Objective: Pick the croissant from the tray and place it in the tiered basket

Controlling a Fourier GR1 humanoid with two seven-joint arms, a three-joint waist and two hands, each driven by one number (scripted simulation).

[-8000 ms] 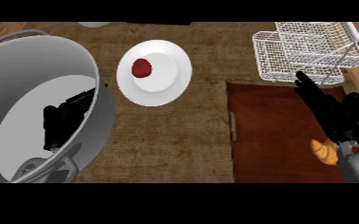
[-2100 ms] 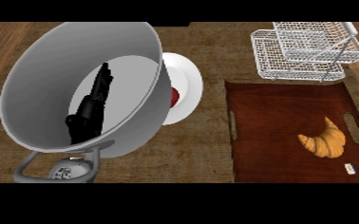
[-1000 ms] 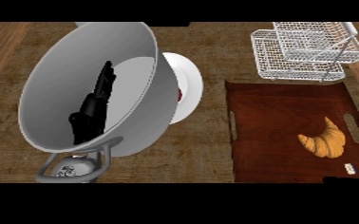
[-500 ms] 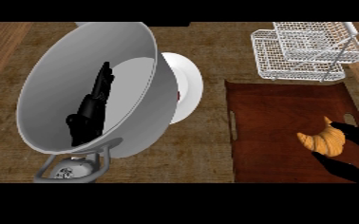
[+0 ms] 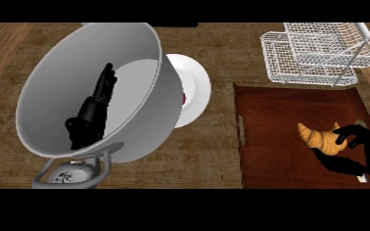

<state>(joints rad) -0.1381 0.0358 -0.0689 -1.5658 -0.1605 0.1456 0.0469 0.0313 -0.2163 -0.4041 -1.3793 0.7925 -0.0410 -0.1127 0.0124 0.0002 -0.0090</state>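
Note:
The golden croissant (image 5: 318,137) lies on the dark brown tray (image 5: 282,112) at the lower right. My right hand (image 5: 345,162) comes in from the lower right edge, its fingers (image 5: 353,130) curled round the croissant's right end and hiding it. The white wire tiered basket (image 5: 318,54) stands just beyond the tray at the upper right. My left hand (image 5: 88,116) shows against the inside of a big grey pot (image 5: 145,63) at the left, fingers straight and pointing up.
The tilted pot fills the left half and covers much of a white plate (image 5: 196,85) with something red on it. The pot's handle (image 5: 69,173) sticks out at the lower left. Bare wooden counter (image 5: 217,156) lies between pot and tray.
My right hand has come in from the lower right and closed its fingers round the croissant's right end. The pot and left hand have barely shifted.

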